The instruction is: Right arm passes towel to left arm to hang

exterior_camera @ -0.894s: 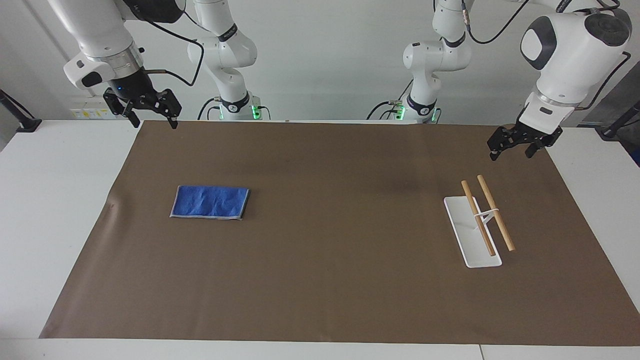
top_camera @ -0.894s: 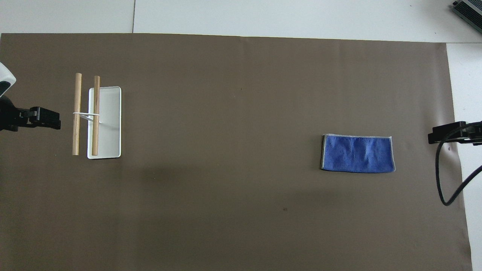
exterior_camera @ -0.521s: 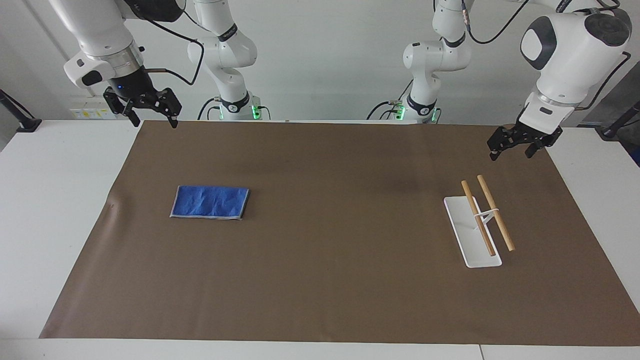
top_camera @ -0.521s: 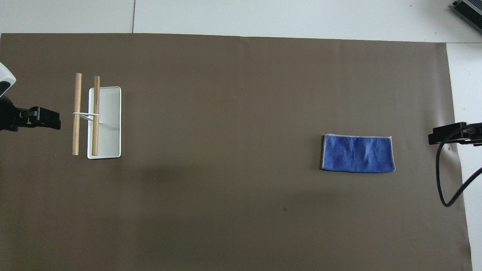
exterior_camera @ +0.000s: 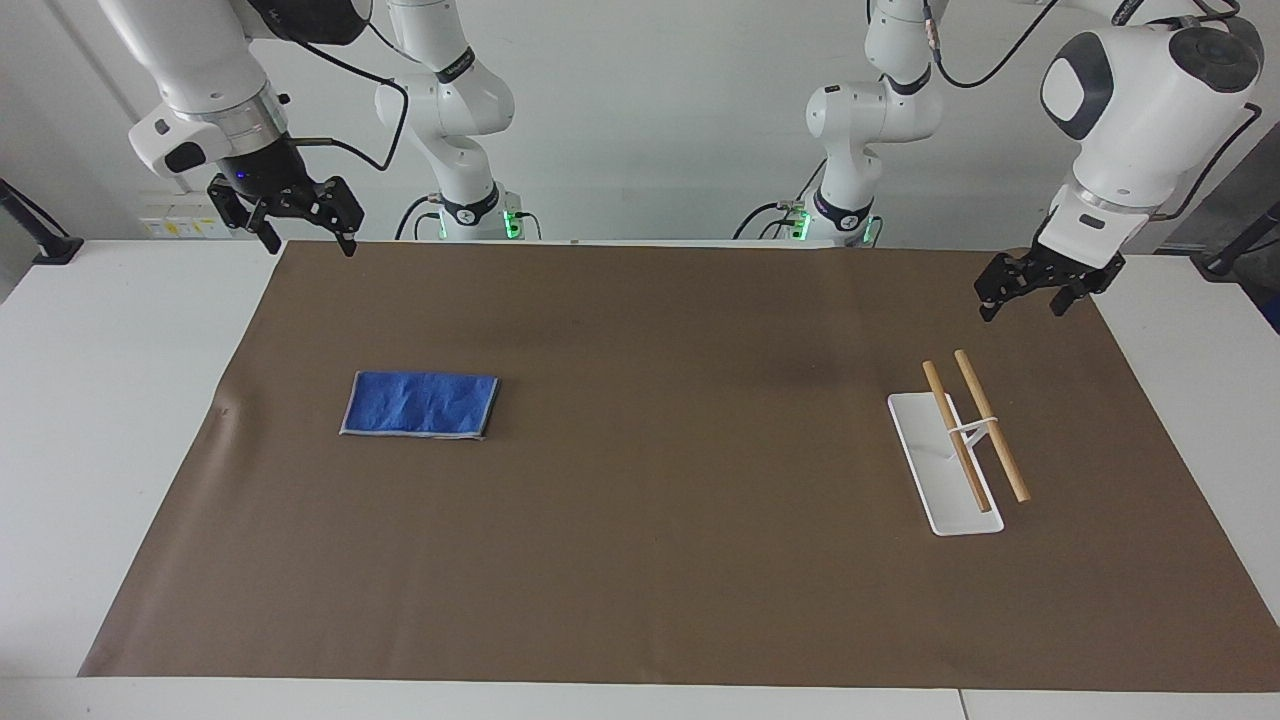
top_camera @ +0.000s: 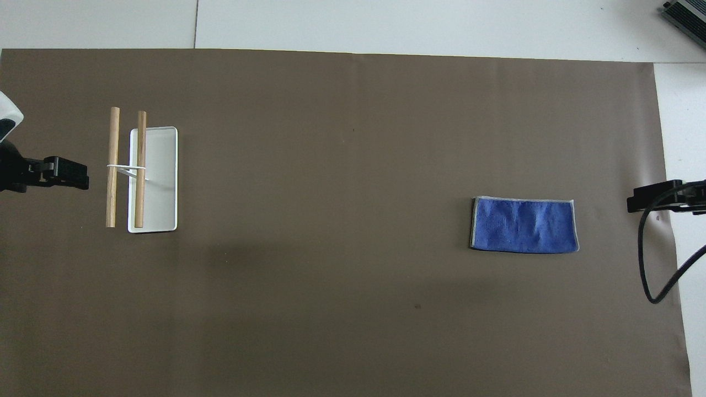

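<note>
Blue towel (exterior_camera: pixel 420 404) lies flat on the mat; right pincer (exterior_camera: pixel 308 240) and left pincer (exterior_camera: pixel 1022 302) hang apparently spread, empty.

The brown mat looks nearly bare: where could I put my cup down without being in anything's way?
The widest bare patch of the mat lies between the folded blue towel and the white rack with two wooden bars. It is tighter by the rack, where the open left gripper hangs; the open right gripper hangs over the mat's side edge nearest the towel.
</note>
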Robot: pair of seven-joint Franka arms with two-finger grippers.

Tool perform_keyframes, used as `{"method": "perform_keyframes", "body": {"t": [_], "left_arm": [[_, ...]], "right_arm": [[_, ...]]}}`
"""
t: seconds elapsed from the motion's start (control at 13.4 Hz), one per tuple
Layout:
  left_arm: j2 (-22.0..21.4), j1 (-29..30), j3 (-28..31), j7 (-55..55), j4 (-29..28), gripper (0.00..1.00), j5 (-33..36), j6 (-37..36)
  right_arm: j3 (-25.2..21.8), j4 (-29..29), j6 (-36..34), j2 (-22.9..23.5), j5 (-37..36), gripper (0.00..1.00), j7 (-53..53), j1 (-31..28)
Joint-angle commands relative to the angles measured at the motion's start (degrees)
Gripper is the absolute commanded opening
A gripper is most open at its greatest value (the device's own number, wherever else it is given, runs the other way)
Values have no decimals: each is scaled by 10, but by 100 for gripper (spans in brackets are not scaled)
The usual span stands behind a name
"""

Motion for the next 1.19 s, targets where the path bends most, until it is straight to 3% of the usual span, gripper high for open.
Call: {"method": "perform_keyframes", "body": {"t": [0.0, 1.12], "left_arm": [[-6, 2, 1, 5, -7, 100, -9, -1], [-6, 2, 1, 5, -7, 100, -9, -1]], "right_arm": [[3, -12, 9, -18, -2, 100, 1, -2], [4, -21, 0, -25, -1, 100, 0, -2]]}}
